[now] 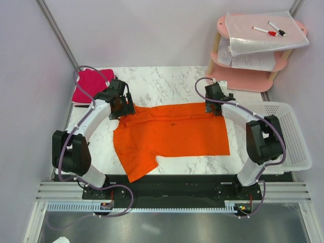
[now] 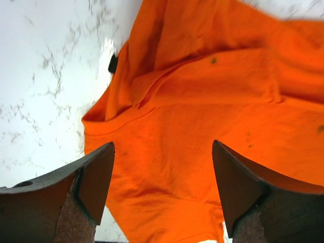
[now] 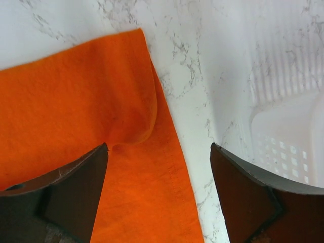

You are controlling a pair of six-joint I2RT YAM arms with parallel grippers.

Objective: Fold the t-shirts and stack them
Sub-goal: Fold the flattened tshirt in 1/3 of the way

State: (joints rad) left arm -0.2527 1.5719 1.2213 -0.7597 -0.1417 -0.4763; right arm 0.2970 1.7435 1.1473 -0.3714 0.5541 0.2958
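Observation:
An orange t-shirt point(image 1: 169, 132) lies spread on the marble table, with one sleeve sticking out at the front left. My left gripper point(image 1: 123, 110) is open over the shirt's far left corner; the left wrist view shows rumpled orange cloth point(image 2: 202, 111) between its spread fingers. My right gripper point(image 1: 213, 107) is open over the shirt's far right corner; the right wrist view shows the cloth's hemmed edge point(image 3: 167, 167) between its fingers. A folded pink-red t-shirt point(image 1: 90, 85) lies at the far left of the table.
A white plastic basket point(image 1: 288, 131) stands at the right table edge and shows in the right wrist view point(image 3: 283, 126). A pink three-tier stand point(image 1: 253, 50) with papers and markers sits at the back right. Grey walls close in the left side.

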